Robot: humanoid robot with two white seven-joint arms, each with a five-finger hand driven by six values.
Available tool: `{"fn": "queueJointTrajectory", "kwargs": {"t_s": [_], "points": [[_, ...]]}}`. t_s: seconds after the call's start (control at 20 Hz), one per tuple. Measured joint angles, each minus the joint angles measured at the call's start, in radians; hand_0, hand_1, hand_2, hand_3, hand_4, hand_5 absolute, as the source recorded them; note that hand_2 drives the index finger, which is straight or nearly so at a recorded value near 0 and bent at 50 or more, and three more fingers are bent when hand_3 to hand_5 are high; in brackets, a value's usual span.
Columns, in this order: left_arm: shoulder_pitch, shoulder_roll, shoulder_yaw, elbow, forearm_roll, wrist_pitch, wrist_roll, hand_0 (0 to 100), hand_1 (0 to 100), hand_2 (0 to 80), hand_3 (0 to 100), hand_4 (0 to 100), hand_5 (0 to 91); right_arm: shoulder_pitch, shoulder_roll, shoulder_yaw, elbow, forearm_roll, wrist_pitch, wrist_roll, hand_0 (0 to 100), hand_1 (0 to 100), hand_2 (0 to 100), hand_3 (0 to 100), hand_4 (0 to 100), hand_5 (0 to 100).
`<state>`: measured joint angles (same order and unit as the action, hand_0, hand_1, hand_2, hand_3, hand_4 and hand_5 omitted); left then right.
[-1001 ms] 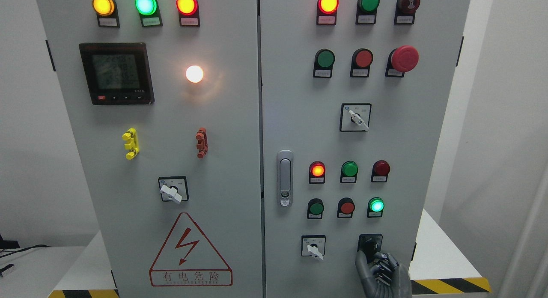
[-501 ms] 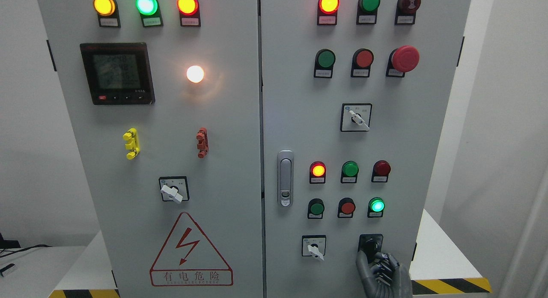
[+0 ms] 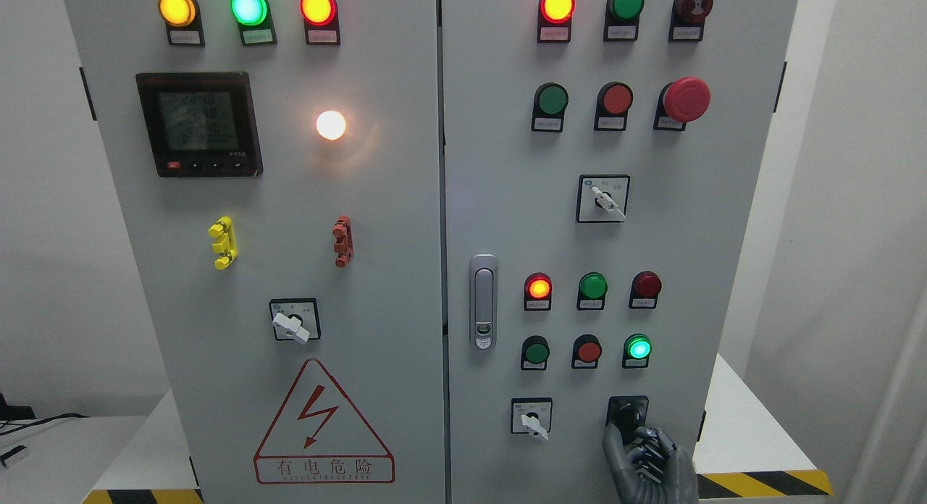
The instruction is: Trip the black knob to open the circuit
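Gripping the knob (image 3: 627,416) from below, the fingers (image 3: 647,446) of the right hand (image 3: 648,464) are curled; the thumb rises along the knob's 8 o'clock edge and the other fingertips bunch just under its 5 o'clock edge. Contact looks light, so whether the grasp is firm cannot be told. The knob sits on a black plate at the panel's (image 3: 507,200) 5 o'clock corner, right of a white selector (image 3: 532,422) and below a lit green lamp (image 3: 637,347).

Risk: with hold only on the lower rim, a turn is likely to let the fingertips slide off and leave the knob unmoved. Cause: shallow purchase, fingers not wrapped around the body. A second risk is over-rotation or side load on the shaft if the wrist pushes rather than twists.

Pose: the hand enters from the frame's 5 o'clock edge, palm toward the panel, wrist low, fingers pointing up toward 12 o'clock. The left hand is out of view.
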<state>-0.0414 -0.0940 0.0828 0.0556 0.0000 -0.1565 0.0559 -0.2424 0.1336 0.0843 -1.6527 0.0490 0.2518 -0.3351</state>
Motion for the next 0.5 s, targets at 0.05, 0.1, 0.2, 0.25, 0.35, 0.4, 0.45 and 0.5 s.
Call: {"fn": "queueJointTrajectory", "kwargs": {"t_s": [0.05, 0.1, 0.2, 0.25, 0.35, 0.4, 0.45, 0.5], "points": [[0.000, 0.000, 0.000, 0.000, 0.000, 0.000, 0.000, 12, 39, 0.0, 0, 0, 0.0, 0.000, 0.000, 0.000, 0.000, 0.000, 0.000, 0.000, 38, 66, 57, 86, 90, 99], [0.000, 0.000, 0.000, 0.000, 0.000, 0.000, 0.000, 12, 39, 0.0, 0, 0, 0.0, 0.000, 0.000, 0.000, 0.000, 0.000, 0.000, 0.000, 38, 66, 57, 86, 90, 99], [0.000, 0.000, 0.000, 0.000, 0.000, 0.000, 0.000, 12, 39, 0.0, 0, 0, 0.0, 0.000, 0.000, 0.000, 0.000, 0.000, 0.000, 0.000, 38, 66, 57, 86, 90, 99], [0.000, 0.000, 0.000, 0.000, 0.000, 0.000, 0.000, 12, 39, 0.0, 0, 0, 0.0, 0.000, 0.000, 0.000, 0.000, 0.001, 0.000, 0.000, 38, 66, 57, 86, 90, 99], [0.000, 0.000, 0.000, 0.000, 0.000, 0.000, 0.000, 12, 39, 0.0, 0, 0, 0.0, 0.000, 0.000, -0.001, 0.000, 0.001, 0.000, 0.000, 38, 66, 56, 86, 90, 99], [0.000, 0.000, 0.000, 0.000, 0.000, 0.000, 0.000, 12, 39, 0.0, 0, 0, 0.0, 0.000, 0.000, -0.001, 0.000, 0.001, 0.000, 0.000, 38, 66, 56, 86, 90, 99], [0.000, 0.000, 0.000, 0.000, 0.000, 0.000, 0.000, 12, 39, 0.0, 0, 0, 0.0, 0.000, 0.000, -0.001, 0.000, 0.001, 0.000, 0.000, 38, 66, 56, 85, 90, 99], [0.000, 0.000, 0.000, 0.000, 0.000, 0.000, 0.000, 12, 39, 0.0, 0, 0, 0.0, 0.000, 0.000, -0.002, 0.000, 0.001, 0.000, 0.000, 38, 66, 56, 85, 90, 99]]}}
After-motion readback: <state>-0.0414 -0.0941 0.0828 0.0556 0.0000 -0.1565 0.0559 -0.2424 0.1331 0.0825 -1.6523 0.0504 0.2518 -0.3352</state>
